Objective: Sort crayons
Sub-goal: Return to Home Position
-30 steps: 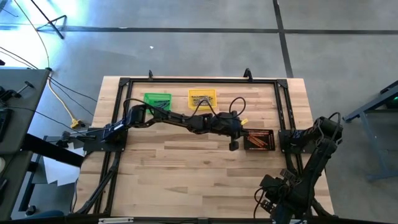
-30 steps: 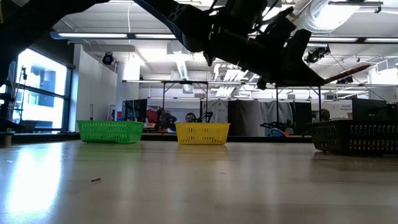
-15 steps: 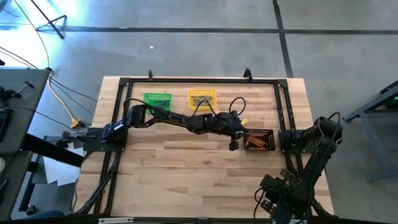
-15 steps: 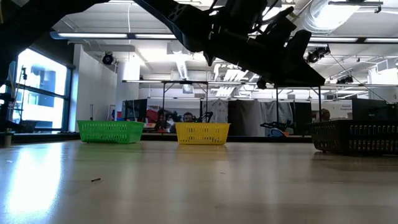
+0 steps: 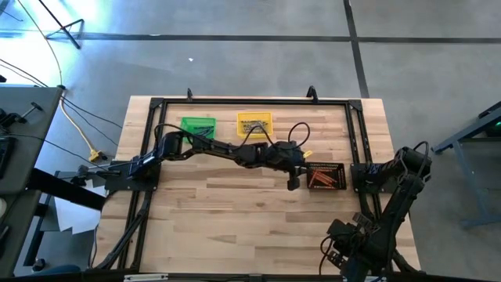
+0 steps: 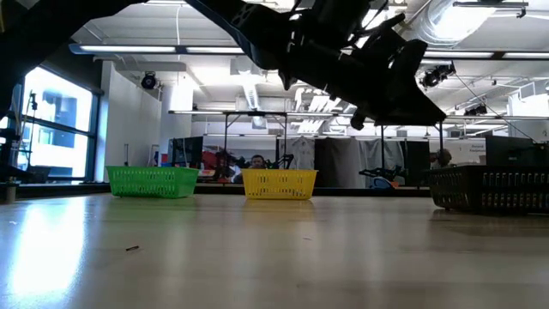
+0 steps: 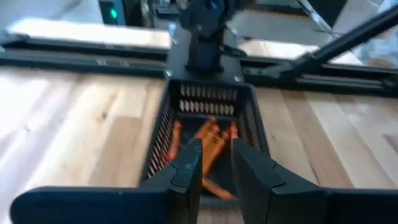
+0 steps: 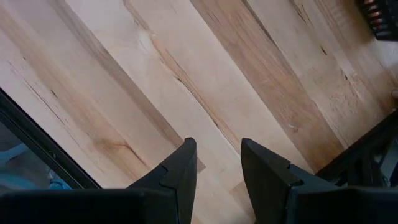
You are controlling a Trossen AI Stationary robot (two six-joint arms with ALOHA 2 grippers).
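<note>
— what's carrying it all?
— a pale wooden table (image 5: 235, 211), with a black frame (image 5: 250, 101) along its edges.
— and on it?
— a black bin (image 7: 209, 101) just ahead of my left fingers (image 7: 186, 168). a yellow bin (image 5: 254, 122) and a green bin (image 5: 197, 125) sit well behind them, by the far edge.

Left gripper (image 7: 216, 152), fingers slightly parted and empty, over the near end of a black bin (image 7: 163, 124) holding orange crayons (image 7: 210, 132); bin stands on the wooden table (image 7: 74, 124).

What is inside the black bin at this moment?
Orange crayons lie piled in the black bin. The open left gripper covers its near end, hiding anything there. The right gripper hangs aside.
</note>
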